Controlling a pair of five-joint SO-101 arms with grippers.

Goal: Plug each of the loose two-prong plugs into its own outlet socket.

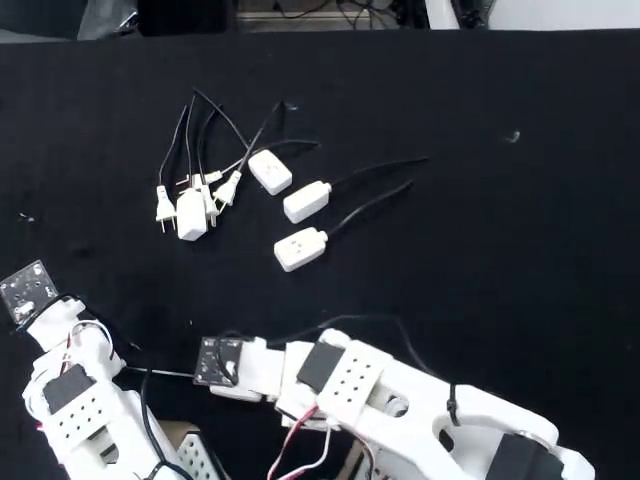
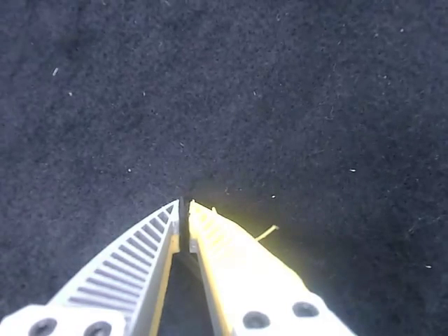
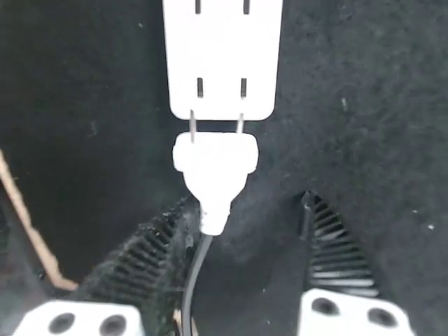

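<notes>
You will find the table [image 2: 280,105] covered in a black matt cloth, slightly rough in its weave and flecked with pale lint. The plug [image 3: 215,164] and the outlet socket [image 3: 221,56] are smooth white plastic with a faint sheen, the plug's two prongs [image 3: 192,120] bare grey metal and its cord [image 3: 192,273] smooth black sheathing. Note that the left gripper [image 2: 184,210] has white matt plastic fingers [image 2: 133,259] ribbed on the face, the right gripper [image 3: 246,201] black ribbed ones, and the arm housings [image 1: 480,415] are smooth white plastic with a light gloss.
</notes>
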